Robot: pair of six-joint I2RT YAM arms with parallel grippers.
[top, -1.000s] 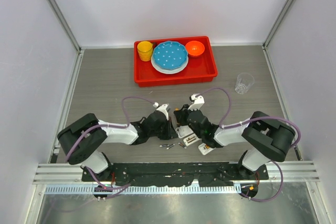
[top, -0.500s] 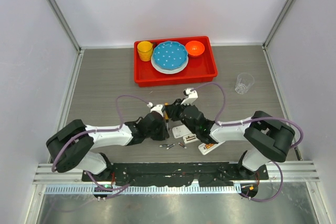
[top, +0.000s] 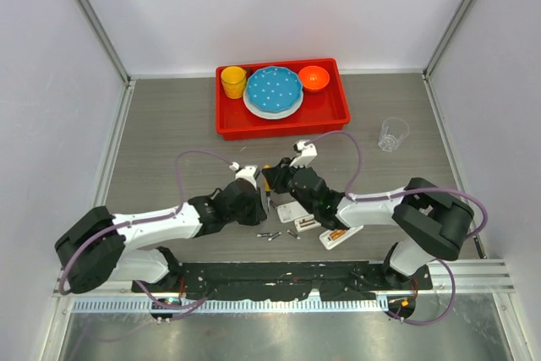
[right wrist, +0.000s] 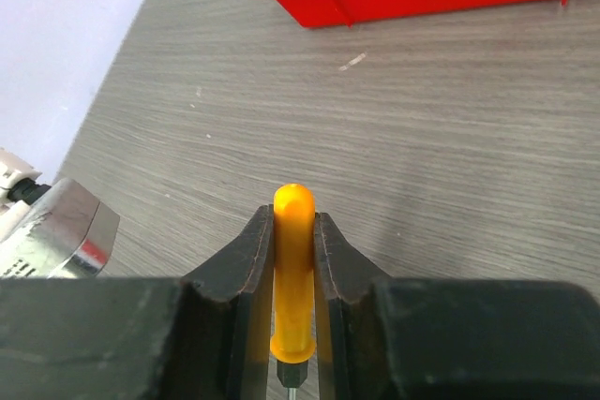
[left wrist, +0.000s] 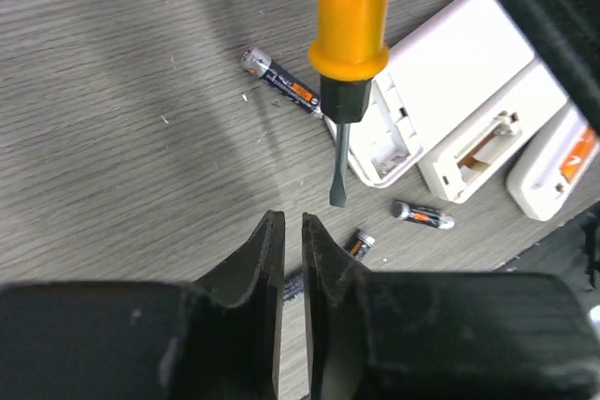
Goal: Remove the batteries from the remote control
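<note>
Four small dark cylindrical batteries (left wrist: 281, 84) lie loose on the grey wood-grain table (left wrist: 112, 91), out of the remote. One lies beside the open end of a white piece, two lie nearer the camera, and the fourth is half hidden behind a left finger. Three white plastic remote pieces (left wrist: 459, 63) lie side by side and close together. One shows an orange patch; cannot tell what it is.

There is one orange-handled screwdriver (left wrist: 352, 16), shaft pointing down, tip just beside the open end of one remote piece.

The right gripper (right wrist: 293, 222) is clamped on the screwdriver handle. The left gripper (left wrist: 291, 224) has only a thin slit between its fingers and holds nothing; it sits just in front of the screwdriver tip.

Both arms are stretched low and angled inward, wrists meeting mid-table near the remote pieces.

At the far side: one red plastic tray (top: 287, 128) holding one yellow cup (top: 233, 82), one blue dotted plate (top: 273, 89) and one orange bowl (top: 314, 79). One clear glass (top: 393, 134) stands to the tray's right.
</note>
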